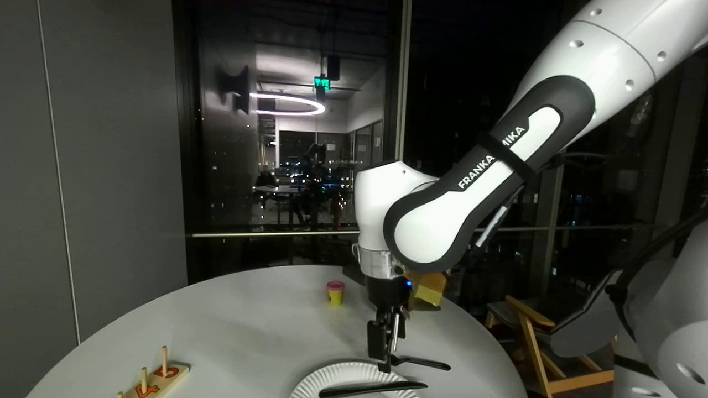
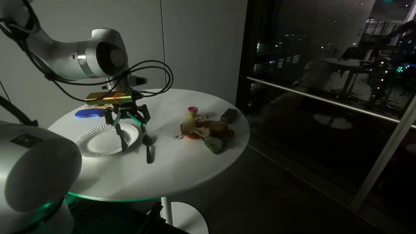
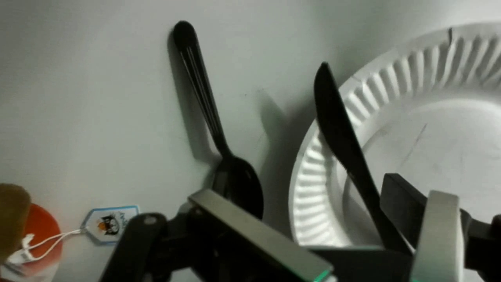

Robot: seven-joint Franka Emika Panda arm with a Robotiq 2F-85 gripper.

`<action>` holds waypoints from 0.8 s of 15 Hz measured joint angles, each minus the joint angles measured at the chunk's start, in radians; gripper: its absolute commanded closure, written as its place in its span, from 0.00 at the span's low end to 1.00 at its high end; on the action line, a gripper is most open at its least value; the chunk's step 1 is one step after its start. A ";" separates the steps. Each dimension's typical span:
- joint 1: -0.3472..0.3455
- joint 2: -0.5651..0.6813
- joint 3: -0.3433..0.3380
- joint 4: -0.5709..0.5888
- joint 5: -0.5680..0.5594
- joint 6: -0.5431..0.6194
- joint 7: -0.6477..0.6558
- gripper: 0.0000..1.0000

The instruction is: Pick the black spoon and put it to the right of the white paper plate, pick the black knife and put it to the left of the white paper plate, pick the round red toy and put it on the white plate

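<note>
Black knife (image 3: pixel 346 152) aslant over white paper plate (image 3: pixel 309 188), end effector (image 2: pixel 128 121) spread wide

Hangs low over the plate's edge in both exterior views, with fingers (image 3: pixel 401 205) pointing down and set well apart. In the wrist view, has the knife running through the gap, close along one finger; impossible to tell whether touching. Tip of the blade past the plate's rim, out over the worktop (image 2: pixel 175 169); other end hidden there by the end effector. Flat on the plate or a little raised: cannot tell.

Just beside the plate, yet apart from it, a black spoon (image 3: pixel 216 131) on the worktop, with bowl partly behind the opposite finger in the wrist view. Well away from the plate, a round red toy (image 3: pixel 39 221), partly hidden by a brown thing (image 3: pixel 11 219) and next to a white tag (image 3: pixel 111 225) with blue edging.

In both exterior views, a yellow tub (image 1: pixel 335 296) with pink lid. In an exterior view, a blue thing (image 2: pixel 89 113) near the plate.
</note>
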 measured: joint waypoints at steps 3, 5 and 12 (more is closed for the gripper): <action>0.018 0.006 0.015 -0.001 -0.038 -0.079 -0.082 0.00; 0.019 0.010 0.035 -0.002 -0.101 -0.083 -0.112 0.00; 0.068 0.045 0.081 -0.001 -0.138 -0.066 -0.153 0.00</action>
